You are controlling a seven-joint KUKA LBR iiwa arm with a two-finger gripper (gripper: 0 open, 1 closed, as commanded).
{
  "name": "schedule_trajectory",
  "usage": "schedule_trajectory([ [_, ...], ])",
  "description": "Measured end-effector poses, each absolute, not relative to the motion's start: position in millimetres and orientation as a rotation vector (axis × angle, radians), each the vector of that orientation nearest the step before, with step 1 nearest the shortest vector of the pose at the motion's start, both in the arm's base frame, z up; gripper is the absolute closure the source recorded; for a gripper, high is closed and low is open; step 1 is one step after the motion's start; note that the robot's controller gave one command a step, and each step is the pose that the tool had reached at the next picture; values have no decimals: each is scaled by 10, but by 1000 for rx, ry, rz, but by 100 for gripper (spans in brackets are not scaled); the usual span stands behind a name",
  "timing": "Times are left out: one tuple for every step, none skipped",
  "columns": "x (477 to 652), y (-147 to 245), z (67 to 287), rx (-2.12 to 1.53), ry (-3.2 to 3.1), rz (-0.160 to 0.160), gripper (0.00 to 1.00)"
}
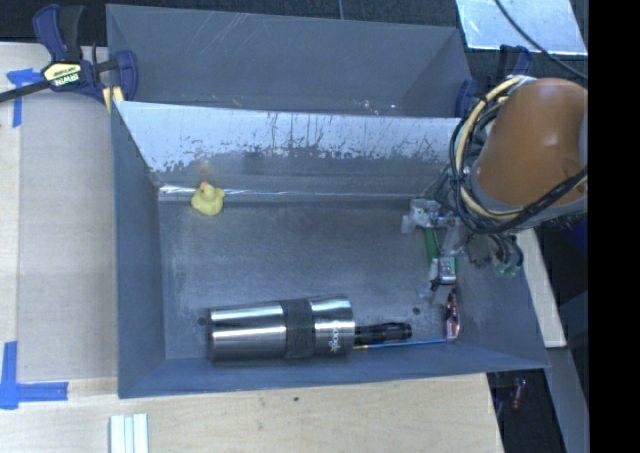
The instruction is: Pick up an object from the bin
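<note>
Low at the right side of the grey bin (140,241), close above a small red-and-dark piece (452,316) by the right wall: the gripper (443,276), jaw opening impossible to tell, nothing seen in its hold. Just left of that piece, along the near wall, a black pen (385,332) touching a steel cylinder (280,329) with a black band. Probably heavy, smooth and prone to roll, that cylinder; best taken across the band. Light and thin, the pen. Well apart at far left, a yellow duck (207,199).
</note>
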State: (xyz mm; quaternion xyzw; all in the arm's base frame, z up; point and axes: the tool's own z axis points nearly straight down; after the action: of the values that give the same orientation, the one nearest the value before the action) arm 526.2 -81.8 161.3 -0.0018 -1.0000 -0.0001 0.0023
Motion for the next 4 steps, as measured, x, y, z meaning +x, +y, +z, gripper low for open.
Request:
schedule_trajectory([
  [5278,-813,1660,0,-3145,1,0],
  [4954,-169,695,673,-3067,-2,0],
  [4993,241,1612,610,-3092,3,0],
  [4865,672,996,747,-3043,-3,0],
])
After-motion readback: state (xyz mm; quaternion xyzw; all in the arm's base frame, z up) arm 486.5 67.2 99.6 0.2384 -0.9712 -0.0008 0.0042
